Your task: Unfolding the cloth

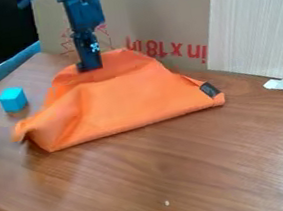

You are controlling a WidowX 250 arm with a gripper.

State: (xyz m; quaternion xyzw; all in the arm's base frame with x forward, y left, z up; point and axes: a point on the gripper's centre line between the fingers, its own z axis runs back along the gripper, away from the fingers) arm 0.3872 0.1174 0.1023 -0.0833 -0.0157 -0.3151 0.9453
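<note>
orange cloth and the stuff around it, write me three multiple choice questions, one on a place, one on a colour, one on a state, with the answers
1. Where is the cube relative to the cloth?
A) on top of it
B) beside it, on the table
C) underneath it

2. What colour is the small patch at one corner of the cloth?
A) black
B) white
C) yellow

3. How does the cloth lie?
A) rolled into a tight tube
B) spread fully flat
C) rumpled, with raised folds

Answers:
1. B: bare wood shows between the cube and the cloth's edge.
2. A: the patch stands out dark against the orange.
3. C: ridges run across the cloth, and the corner at the view's left is bunched up.
</note>
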